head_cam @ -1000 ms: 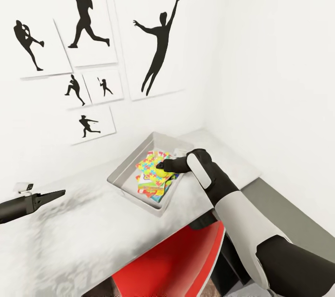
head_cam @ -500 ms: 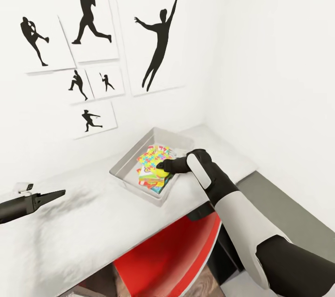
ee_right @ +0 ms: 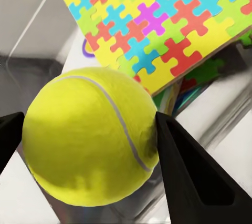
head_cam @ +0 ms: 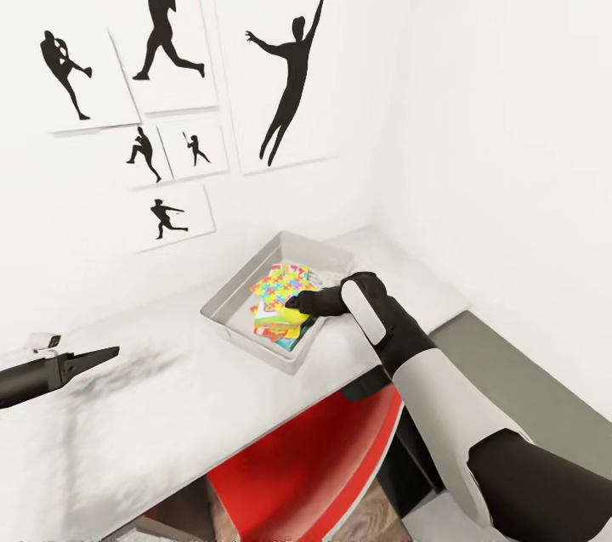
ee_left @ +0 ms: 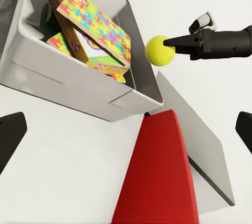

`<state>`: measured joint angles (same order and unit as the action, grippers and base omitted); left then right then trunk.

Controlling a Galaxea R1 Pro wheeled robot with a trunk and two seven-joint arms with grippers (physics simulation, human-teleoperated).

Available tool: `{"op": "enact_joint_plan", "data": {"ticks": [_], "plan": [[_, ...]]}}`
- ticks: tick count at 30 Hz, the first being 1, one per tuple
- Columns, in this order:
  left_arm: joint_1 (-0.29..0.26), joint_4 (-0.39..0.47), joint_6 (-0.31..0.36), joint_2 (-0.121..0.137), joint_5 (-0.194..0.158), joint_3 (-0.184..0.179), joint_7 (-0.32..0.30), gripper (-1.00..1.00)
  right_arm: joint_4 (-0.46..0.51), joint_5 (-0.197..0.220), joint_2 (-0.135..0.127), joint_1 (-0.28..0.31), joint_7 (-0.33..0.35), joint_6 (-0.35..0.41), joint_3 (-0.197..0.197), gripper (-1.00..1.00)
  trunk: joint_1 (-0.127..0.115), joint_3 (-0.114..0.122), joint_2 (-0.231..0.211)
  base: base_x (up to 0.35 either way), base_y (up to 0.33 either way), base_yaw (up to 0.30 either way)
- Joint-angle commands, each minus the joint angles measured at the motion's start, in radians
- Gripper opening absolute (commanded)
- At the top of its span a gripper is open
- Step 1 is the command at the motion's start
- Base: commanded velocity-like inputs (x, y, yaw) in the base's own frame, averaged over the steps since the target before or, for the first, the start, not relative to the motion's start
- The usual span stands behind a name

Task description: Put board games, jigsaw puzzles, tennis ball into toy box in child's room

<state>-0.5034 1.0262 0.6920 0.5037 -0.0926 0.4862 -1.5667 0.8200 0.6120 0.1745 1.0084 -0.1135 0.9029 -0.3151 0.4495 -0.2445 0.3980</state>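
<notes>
My right gripper (head_cam: pixel 295 305) is shut on the yellow-green tennis ball (head_cam: pixel 295 315) (ee_left: pixel 159 50) (ee_right: pixel 89 134) and holds it just above the near side of the light grey toy box (head_cam: pixel 234 323) (ee_left: pixel 63 79). Inside the toy box a multicoloured jigsaw puzzle (head_cam: pixel 279 285) (ee_left: pixel 94 21) (ee_right: pixel 157 19) leans on top of flat colourful game boxes (head_cam: pixel 276 328) (ee_left: pixel 107 66). The toy box stands on the light grey table (head_cam: pixel 170 414). Far to the left, my left gripper (head_cam: pixel 106 352) hovers over the table with its fingers (ee_left: pixel 10 134) spread wide and nothing between them.
A red chair (head_cam: pixel 314 474) (ee_left: pixel 157 176) is tucked under the table's front edge below the toy box. Black sports silhouette prints (head_cam: pixel 289 75) hang on the white wall behind. The dark grey desk top (head_cam: pixel 510 389) runs along the right wall.
The head view shifted slightly between one second ago and half a second ago. My right gripper still holds the ball over the toy box in the same place; the left arm has not moved.
</notes>
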Motion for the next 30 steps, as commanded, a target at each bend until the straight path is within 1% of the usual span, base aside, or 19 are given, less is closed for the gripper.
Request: {"op": "enact_joint_plan", "data": {"ticks": [1, 17, 30], "plan": [[-0.001, 0.0, 0.011, 0.0, 0.001, 0.0, -0.004, 1.0, 0.001, 0.014, 0.0, 0.001, -0.01, 0.002, -0.001, -1.0, 0.0, -0.002, 0.002, -0.038, 0.0, 0.0], [-0.001, 0.0, 0.011, 0.0, 0.001, 0.0, -0.004, 1.0, 0.001, 0.014, 0.0, 0.001, -0.01, -0.001, -0.001, -1.0, 0.0, -0.002, 0.002, -0.005, 0.0, 0.0], [-0.001, 0.0, 0.011, 0.001, 0.001, 0.0, -0.004, 1.0, 0.001, 0.014, 0.0, 0.001, -0.009, -0.004, -0.001, -1.0, 0.0, -0.002, 0.002, -0.018, 0.04, 0.0]]}}
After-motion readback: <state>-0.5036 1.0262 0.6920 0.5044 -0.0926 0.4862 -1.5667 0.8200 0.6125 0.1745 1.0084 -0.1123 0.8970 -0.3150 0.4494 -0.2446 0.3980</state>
